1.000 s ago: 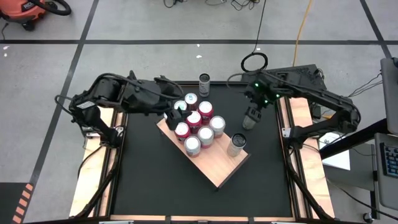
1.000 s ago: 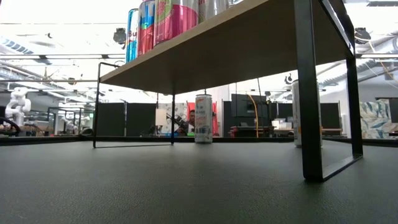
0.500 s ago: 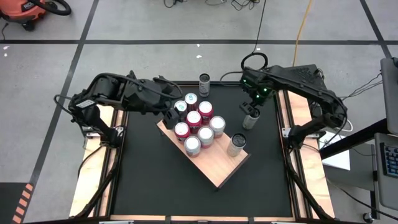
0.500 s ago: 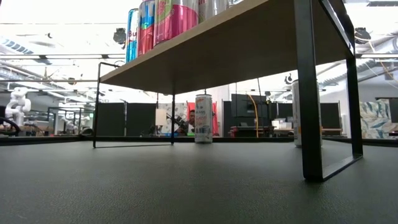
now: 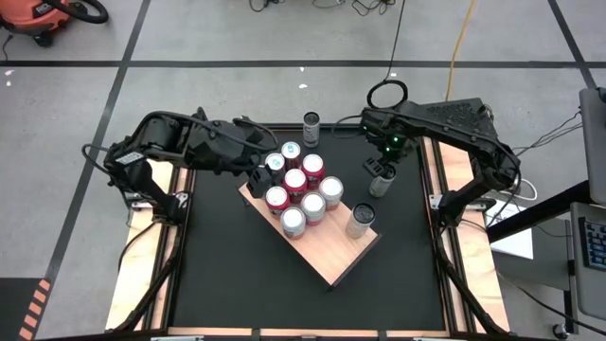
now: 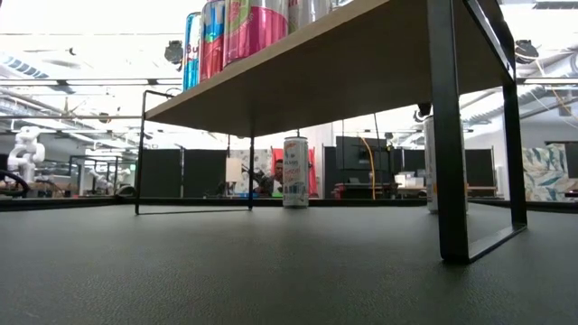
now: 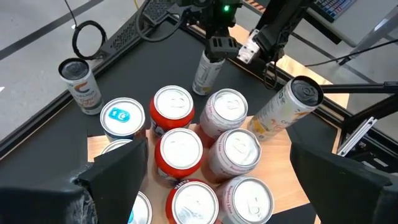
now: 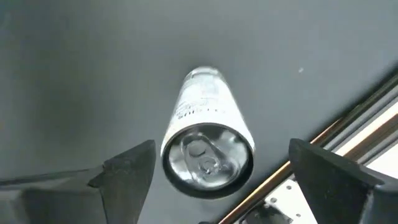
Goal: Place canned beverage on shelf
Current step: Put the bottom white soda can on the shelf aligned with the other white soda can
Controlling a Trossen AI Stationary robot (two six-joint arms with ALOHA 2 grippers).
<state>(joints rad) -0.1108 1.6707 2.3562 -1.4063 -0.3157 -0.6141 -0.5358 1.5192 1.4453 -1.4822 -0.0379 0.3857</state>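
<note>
Silver can (image 8: 207, 147) under right gripper (image 5: 381, 171); label print unreadable.

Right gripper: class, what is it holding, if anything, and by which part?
Nothing yet. The right gripper hangs open above a silver can on the table, fingers either side of its top, not closed on it.

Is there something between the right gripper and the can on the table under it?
Nothing visible. The right gripper hangs directly above the silver can on the black table with its jaws open, one finger on each side of the can's top, and the gap between them holds only the can.
</note>
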